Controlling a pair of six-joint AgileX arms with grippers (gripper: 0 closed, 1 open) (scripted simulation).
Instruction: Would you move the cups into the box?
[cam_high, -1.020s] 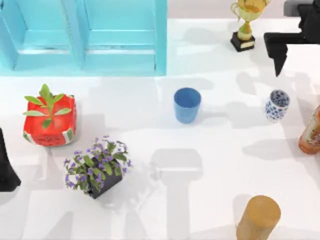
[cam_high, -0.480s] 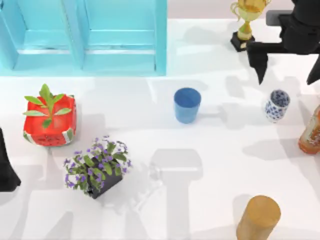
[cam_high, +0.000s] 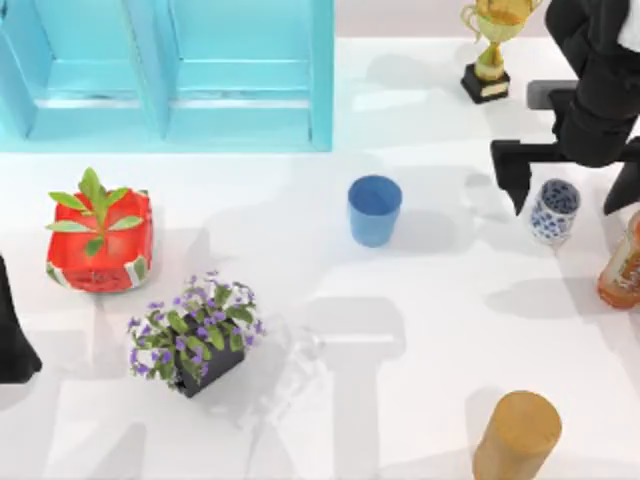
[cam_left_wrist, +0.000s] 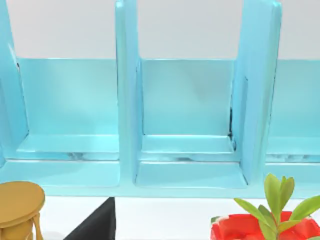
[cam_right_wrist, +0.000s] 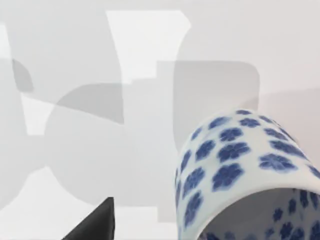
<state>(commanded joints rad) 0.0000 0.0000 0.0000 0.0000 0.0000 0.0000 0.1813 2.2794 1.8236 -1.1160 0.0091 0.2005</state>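
Note:
The plain blue cup stands upright mid-table, in front of the turquoise box. Further right stands the white cup with the dark-blue pattern, also upright. My right gripper is open and hangs over this cup, one finger on either side of it. The right wrist view has the patterned cup close up, beside one dark fingertip. My left gripper is parked at the table's left edge, open, and its wrist view faces the box's dividers.
A gold trophy stands behind the patterned cup and an orange bottle just right of it. A tan cylinder is at the front right. On the left are the red watermelon planter and a purple flower pot.
My right arm has come forward from the far right corner and lowered, so its fingers now straddle the patterned cup. Both cups and the left arm have stayed put.

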